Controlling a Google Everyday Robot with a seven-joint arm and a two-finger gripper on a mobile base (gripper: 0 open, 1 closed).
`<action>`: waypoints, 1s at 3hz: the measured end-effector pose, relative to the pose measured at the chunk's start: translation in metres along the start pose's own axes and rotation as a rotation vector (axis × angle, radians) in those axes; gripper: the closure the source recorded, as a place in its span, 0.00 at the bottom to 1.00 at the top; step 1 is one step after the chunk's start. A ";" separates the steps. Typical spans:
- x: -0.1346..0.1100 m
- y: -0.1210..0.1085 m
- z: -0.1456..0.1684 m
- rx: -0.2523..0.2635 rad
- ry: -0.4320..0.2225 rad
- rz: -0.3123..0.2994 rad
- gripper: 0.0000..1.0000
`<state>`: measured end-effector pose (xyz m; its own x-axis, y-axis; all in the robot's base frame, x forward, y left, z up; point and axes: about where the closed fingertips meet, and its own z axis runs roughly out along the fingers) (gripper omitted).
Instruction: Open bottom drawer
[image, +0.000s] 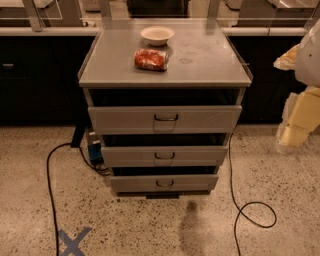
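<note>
risk lies in the lookalike fronts: bottom drawer (135, 183), lowest under the worktop (210, 65), sits just below the middle drawer (130, 156), so a high reach for its small handle (164, 183) could hook that one instead. end effector (296, 131) hangs well apart at right; it is open.

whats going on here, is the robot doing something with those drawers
A one-armed robot is set to open the bottom drawer of a grey three-drawer cabinet, but it has not reached it yet. Its gripper is at the right edge of the view, apart from the cabinet and holding nothing. The drawer's small dark handle is untouched and the drawer looks pushed in. A white bowl and a red package sit on the cabinet top.
</note>
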<state>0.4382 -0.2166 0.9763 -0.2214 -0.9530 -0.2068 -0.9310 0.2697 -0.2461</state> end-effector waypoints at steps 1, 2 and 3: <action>0.000 0.000 0.000 0.000 0.000 0.000 0.00; 0.000 0.004 0.016 -0.004 -0.003 0.001 0.00; -0.006 0.026 0.068 -0.065 -0.060 0.015 0.00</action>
<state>0.4353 -0.1943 0.9072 -0.2191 -0.9385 -0.2670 -0.9452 0.2720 -0.1806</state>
